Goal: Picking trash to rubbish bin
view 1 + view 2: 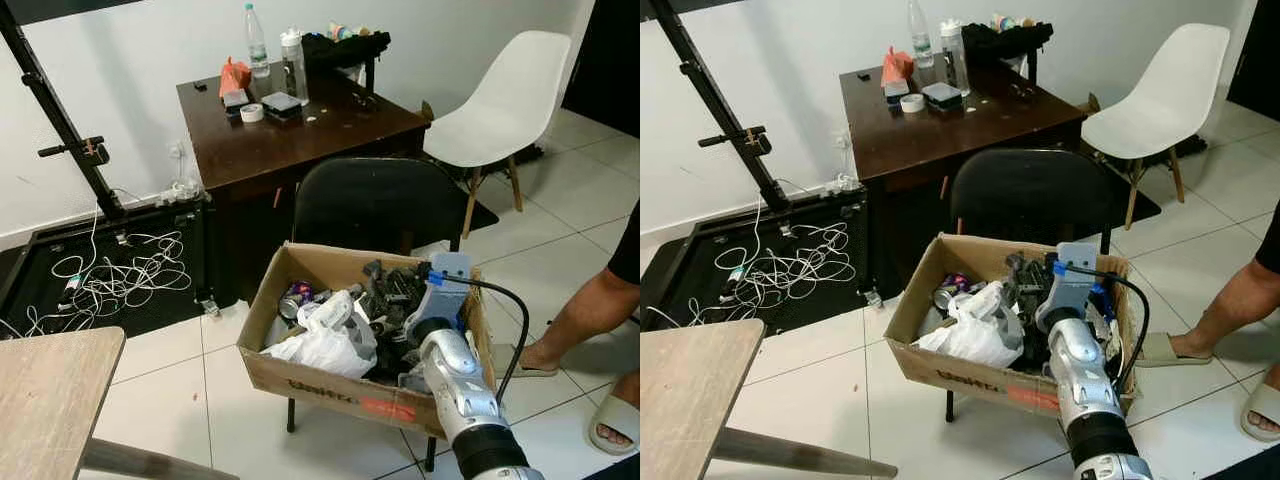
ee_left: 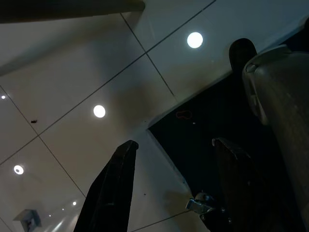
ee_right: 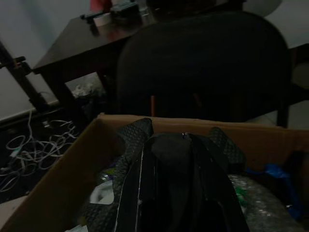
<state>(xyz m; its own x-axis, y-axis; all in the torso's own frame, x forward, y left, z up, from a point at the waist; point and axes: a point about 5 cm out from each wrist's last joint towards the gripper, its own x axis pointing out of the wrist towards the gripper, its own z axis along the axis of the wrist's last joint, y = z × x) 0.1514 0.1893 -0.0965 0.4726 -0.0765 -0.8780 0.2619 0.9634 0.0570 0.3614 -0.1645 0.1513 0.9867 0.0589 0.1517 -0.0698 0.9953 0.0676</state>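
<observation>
At the far left a pale wood-grain tabletop [image 1: 50, 385] juts into the head view, and beyond it a black mat [image 1: 110, 270] carries a loose tangle of thin white cables [image 1: 120, 270] at the foot of a slanted black metal stand [image 1: 60, 125]. The dark, glossy wooden desk [image 1: 300, 130] holds a clear plastic bottle [image 1: 256, 40], a roll of white tape [image 1: 252, 112] and an orange pouch [image 1: 234, 75].

In front of it, a corrugated cardboard box [image 1: 320, 385] serves as the rubbish bin, resting on the seat of a black chair [image 1: 375, 200]; red lettering on its front wall is too blurred to read. Inside lie a crumpled white plastic bag [image 1: 325, 340], a crushed drinks can [image 1: 296, 298] and dark, tangled scraps.

The right gripper [image 3: 176, 145] hangs over the box, its ribbed black fingers [image 3: 135, 140] closed on a dark, dimpled piece of trash [image 3: 169, 154]. The left gripper [image 2: 174, 159] points at glossy floor tiles, its jaws spread wide and empty.

To the right stands a white moulded plastic chair [image 1: 510, 95], and a person's leg [image 1: 585, 320] in a pale sandal.
</observation>
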